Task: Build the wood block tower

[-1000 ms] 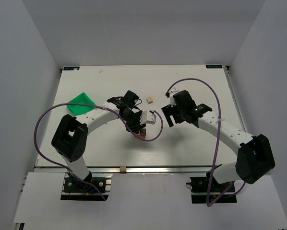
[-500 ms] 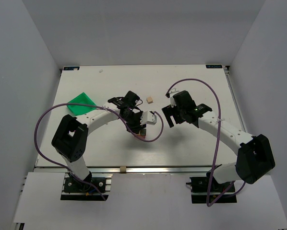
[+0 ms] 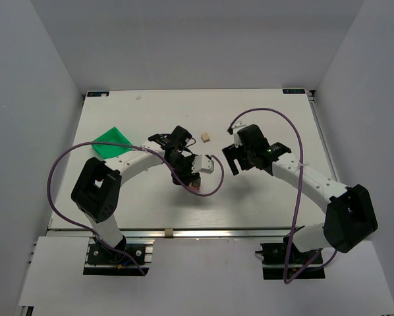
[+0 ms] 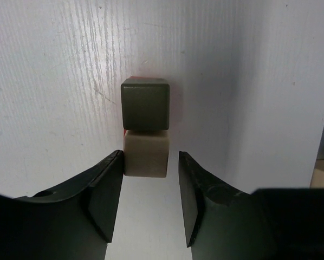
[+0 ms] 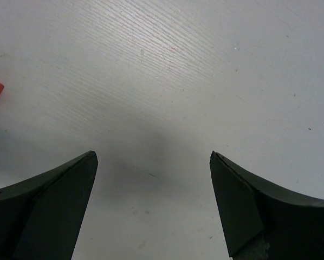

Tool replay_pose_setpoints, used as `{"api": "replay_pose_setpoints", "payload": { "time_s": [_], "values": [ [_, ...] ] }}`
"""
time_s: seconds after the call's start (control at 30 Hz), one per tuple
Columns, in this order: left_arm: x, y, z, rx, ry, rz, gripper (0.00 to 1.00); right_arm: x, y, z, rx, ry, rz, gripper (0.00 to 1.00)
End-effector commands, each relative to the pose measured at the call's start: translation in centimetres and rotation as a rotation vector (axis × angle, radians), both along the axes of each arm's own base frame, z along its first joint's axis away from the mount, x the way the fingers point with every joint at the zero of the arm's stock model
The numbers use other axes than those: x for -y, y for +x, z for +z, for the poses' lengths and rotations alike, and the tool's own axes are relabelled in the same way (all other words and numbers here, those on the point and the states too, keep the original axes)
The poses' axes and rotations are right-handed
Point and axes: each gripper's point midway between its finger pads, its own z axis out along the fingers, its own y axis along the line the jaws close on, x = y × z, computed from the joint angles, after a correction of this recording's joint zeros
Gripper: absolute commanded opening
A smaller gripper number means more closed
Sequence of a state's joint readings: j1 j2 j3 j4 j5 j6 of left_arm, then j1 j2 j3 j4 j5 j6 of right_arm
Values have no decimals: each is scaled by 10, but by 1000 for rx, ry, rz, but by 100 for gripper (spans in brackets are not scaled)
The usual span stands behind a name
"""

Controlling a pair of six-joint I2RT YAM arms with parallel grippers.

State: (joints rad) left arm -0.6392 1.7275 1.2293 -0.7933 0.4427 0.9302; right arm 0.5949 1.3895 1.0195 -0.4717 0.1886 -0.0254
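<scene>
Left gripper (image 4: 149, 162) just released: jaws now apart, with a gap on each side of the beige cube (image 4: 146, 156). The cube sits against the grey cube (image 4: 145, 104) over the red base (image 3: 195, 187), mid-counter (image 4: 53, 81). Placement looks done. Left arm is bent inward, wrist pitched down over the tower. Right gripper (image 5: 153, 157) is wide apart, hovering. Spare cube (image 3: 205, 137) is probably next.

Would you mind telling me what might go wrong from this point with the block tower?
1. The left gripper straddles the beige cube with little room. One finger looks nearly touching it, so withdrawing may drag the cube.
2. The beige cube sits against the grey cube, so a nudge could shift both.
3. The purple cable loops close by and might brush them.
</scene>
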Motion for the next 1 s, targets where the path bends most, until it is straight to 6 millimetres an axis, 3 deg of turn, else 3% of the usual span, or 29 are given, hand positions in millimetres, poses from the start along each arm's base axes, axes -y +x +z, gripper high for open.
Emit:
{"api": "replay_pose_setpoints", "payload": {
  "time_s": [0.0, 0.23, 0.3, 0.4, 0.43, 0.67, 0.77, 0.8, 0.83, 0.9, 0.93, 0.97],
  "values": [
    [2, -4, 5, 0, -5, -25, 56, -4, 10, 19, 43, 32, -19, 89],
    [4, -2, 7, 1, -10, -25, 60, -6, 8, 19, 38, 38, -8, 90],
    [1, -1, 9, 7, 2, -20, 71, -7, 6, 18, 29, 35, 4, 90],
    [-3, 11, 20, 57, 12, 7, 96, -8, 5, 17, 19, 37, 14, 89],
    [-5, 14, 24, 72, 13, 13, 98, -10, 4, 19, 20, 41, 20, 89],
    [-20, 41, 80, 281, 4, 90, 98, -22, -5, 27, 8, 117, 73, 89],
    [-22, 69, 118, 436, -43, 210, 98, -28, -10, 27, 7, 159, 91, 90],
    [-15, 84, 138, 501, -103, 258, 89, -29, -8, 32, 28, 190, 68, 89],
    [-17, 97, 154, 556, -120, 329, 70, -30, -8, 33, 37, 203, 66, 89],
    [-9, 115, 184, 564, -240, 522, 15, -31, -12, 35, 43, 233, 64, 89],
    [-7, 124, 206, 579, -292, 609, 4, -33, -13, 36, 39, 257, 45, 81],
    [-19, 133, 213, 591, -298, 755, 3, -36, -12, 37, 49, 279, 42, 73]
  ]
}}
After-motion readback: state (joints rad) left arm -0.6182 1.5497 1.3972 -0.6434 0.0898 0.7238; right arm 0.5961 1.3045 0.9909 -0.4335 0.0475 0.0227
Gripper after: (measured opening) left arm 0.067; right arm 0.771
